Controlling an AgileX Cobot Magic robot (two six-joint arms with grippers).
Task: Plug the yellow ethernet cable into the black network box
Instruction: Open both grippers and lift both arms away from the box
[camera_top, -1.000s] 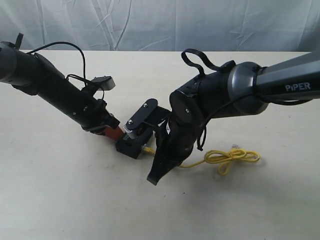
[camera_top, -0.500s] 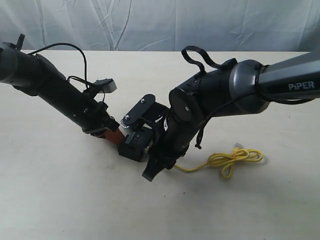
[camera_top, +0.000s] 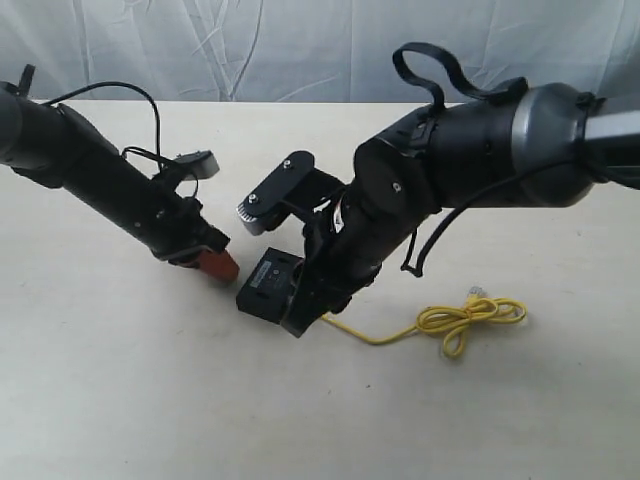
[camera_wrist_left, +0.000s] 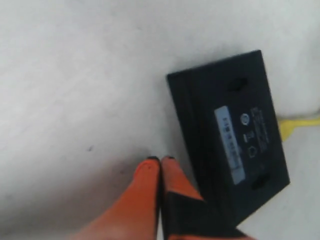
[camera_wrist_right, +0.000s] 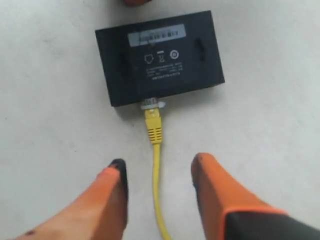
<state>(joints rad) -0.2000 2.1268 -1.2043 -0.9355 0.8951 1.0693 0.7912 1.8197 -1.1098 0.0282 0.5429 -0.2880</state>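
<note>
The flat black plastic network box (camera_top: 264, 283) lies on the pale surface (camera_top: 120, 390), mid-scene. The thin yellow ethernet cable (camera_top: 470, 314) enters its right edge and trails right to a knotted loop. The left tool (camera_top: 220, 267) sits just left of the box; the right tool (camera_wrist_right: 157, 167) straddles the cable.

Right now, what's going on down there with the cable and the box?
The yellow ethernet cable has its plug at the side port of the black network box, and it looks seated. The right pincer is open, its fingers on either side of the cable, not gripping it. The left pincer is shut and empty, close beside the box. The rest of the cable lies knotted on the table.
</note>
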